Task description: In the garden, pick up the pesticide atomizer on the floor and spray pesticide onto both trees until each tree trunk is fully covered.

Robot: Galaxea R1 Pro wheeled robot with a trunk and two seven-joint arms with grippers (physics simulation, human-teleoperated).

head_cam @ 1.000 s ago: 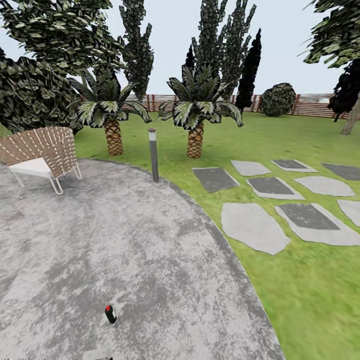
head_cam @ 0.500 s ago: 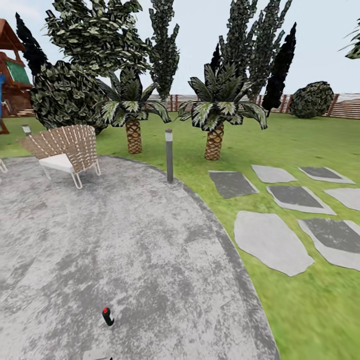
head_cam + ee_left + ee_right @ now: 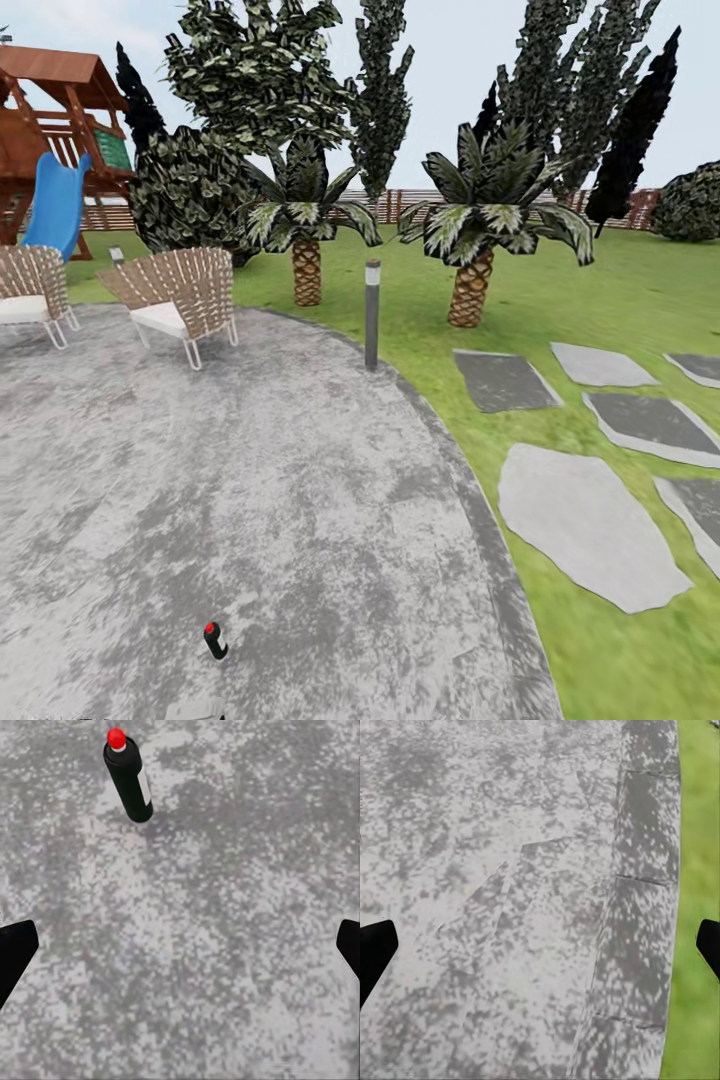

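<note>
Head view: the pesticide atomizer (image 3: 214, 640) — a black bottle with a red cap — is seen on the grey mottled paved floor (image 3: 250, 480), low in the frame and left of centre, slightly tilted. Beyond the paving's curved edge, a bollard light (image 3: 372, 314) is set at the lawn (image 3: 600, 290) border, with two short palms (image 3: 470, 230) behind it and grey stepping stones (image 3: 590, 520) to the right. Two wicker chairs (image 3: 180, 295) are placed at the far left of the paving; a playset with a blue slide (image 3: 58, 200) and a slatted fence (image 3: 400, 205) are seen further back.

Left wrist view: the atomizer (image 3: 128, 776) is seen on the paving ahead of the left gripper (image 3: 180, 945), well apart from it; fingers (image 3: 13, 954) spread wide, nothing held.

Right wrist view: the right gripper (image 3: 540, 945) is likewise spread wide over the paving near the grass edge (image 3: 694, 870) — nothing held.
</note>
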